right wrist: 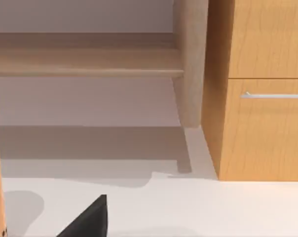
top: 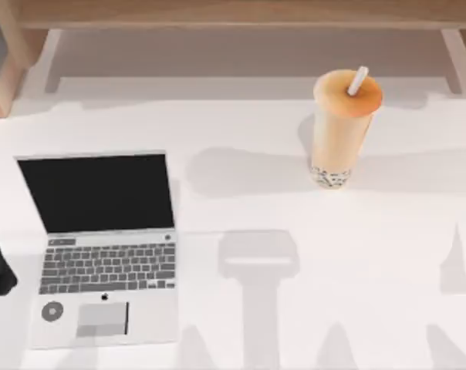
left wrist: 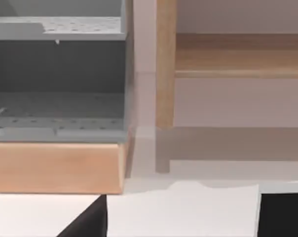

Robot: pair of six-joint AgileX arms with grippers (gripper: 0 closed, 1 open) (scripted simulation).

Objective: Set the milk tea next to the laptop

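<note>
milk tea (top: pixel 341 127) stands upright nr the table's (top: pixel 295 216) far edge, right of centre, well apart from laptop (top: pixel 103 247) at front-left; prob top-heavy w/ slick, squashy clear wall, so grip mid-body, not lid/straw; left gripper (left wrist: pixel 183 217) jaws spread, right gripper can't tell.

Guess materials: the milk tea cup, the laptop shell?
Milk tea: the cup looks like clear glossy plastic, since the tan drink and dark pearls show through the wall; the orange lid is opaque, likely plastic, and the straw is plain white. Laptop: the shell reads as matte silver, possibly aluminium or painted plastic, with even grey shading and no glare; the screen is flat black.
</note>
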